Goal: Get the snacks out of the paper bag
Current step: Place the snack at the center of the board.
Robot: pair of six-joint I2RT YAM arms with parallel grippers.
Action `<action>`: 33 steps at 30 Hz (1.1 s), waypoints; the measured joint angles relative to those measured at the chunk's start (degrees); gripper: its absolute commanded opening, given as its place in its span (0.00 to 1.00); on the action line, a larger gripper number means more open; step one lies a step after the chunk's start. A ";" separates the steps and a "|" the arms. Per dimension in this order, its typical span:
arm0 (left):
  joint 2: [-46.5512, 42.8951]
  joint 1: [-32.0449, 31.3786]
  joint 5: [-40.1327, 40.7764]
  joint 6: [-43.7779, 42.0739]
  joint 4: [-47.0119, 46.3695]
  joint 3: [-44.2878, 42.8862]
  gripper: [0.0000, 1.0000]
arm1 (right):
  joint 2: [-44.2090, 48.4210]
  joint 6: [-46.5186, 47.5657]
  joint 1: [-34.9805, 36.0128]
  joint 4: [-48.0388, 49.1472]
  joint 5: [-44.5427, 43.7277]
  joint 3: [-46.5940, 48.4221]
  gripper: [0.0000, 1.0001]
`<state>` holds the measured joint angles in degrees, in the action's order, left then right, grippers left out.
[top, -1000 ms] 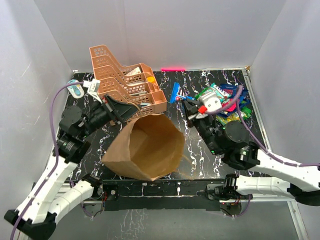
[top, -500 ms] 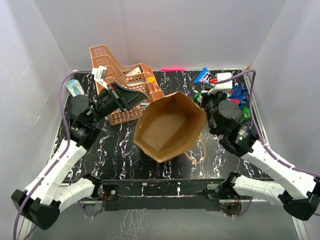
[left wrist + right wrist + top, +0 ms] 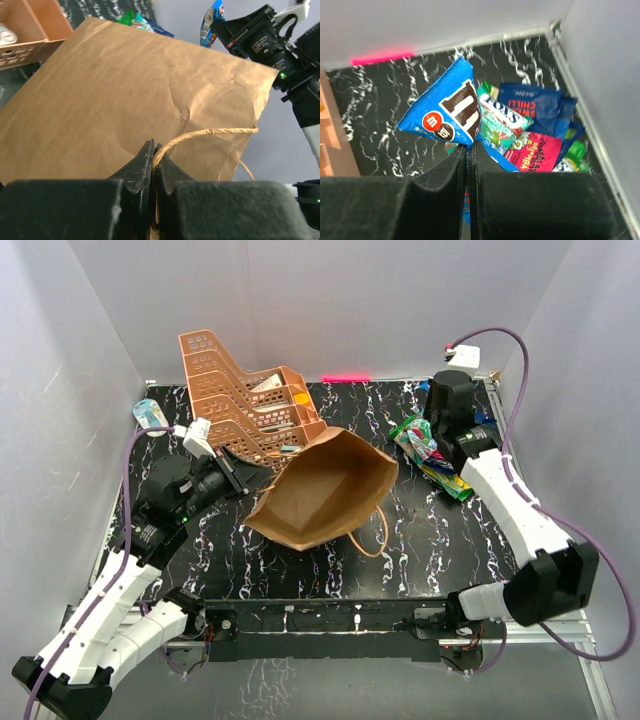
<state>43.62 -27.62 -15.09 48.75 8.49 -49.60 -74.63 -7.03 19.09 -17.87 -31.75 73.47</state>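
Left gripper (image 3: 153,150) closed, pinching the twine handle (image 3: 210,132) of the paper bag (image 3: 325,490); bag sits tilted mid-tabletop (image 3: 420,535), just in front of the orange tray rack (image 3: 245,400), interior visible from above, second handle loop (image 3: 376,536) dangling on the near side; right gripper (image 3: 468,147) closed on a blue M&M's packet (image 3: 447,112), raised over the far-right corner; snack pile (image 3: 535,135) below it on the tabletop, with green, blue and pink packets, well apart from the bag.
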 measured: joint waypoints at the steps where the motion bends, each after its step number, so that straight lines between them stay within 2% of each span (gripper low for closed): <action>1: 0.35 0.00 1.14 -0.13 1.79 -0.57 0.00 | -2.01 -2.16 -3.39 -1.49 3.76 0.28 0.08; 5: 2.34 0.00 6.01 -0.63 6.23 -4.63 0.00 | -8.50 -9.09 -12.52 -4.74 12.11 0.28 0.08; 9: 4.00 0.00 11.76 -0.52 8.94 -9.97 0.00 | -13.73 -16.59 -18.36 -6.25 15.30 0.13 0.08; 17: 5.07 0.02 17.90 2.34 11.91 -12.70 0.00 | -16.87 -29.16 -21.51 -6.49 13.66 -0.07 0.09; 23: 5.92 0.02 21.18 5.31 14.64 -12.85 0.00 | -20.63 -34.99 -21.97 -8.33 9.53 0.26 0.17; 24: 6.29 0.02 21.14 5.42 14.53 -13.22 0.00 | -21.22 -35.39 -21.97 -8.28 9.09 0.26 0.19; 29: 9.29 0.02 19.10 5.38 12.55 -16.61 0.00 | -23.15 -36.48 -21.99 -8.04 8.33 0.24 0.41; 31: 9.86 0.02 17.35 5.46 10.67 -16.74 0.00 | -23.12 -36.28 -21.99 -7.89 8.79 0.24 0.47; 33: 10.23 0.02 15.28 5.62 8.55 -16.74 0.00 | -22.71 -35.50 -22.01 -7.32 9.29 0.07 0.58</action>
<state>53.84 -27.59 0.19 54.37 17.04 -66.35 -97.34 -42.52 -2.92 -25.19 -22.46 73.54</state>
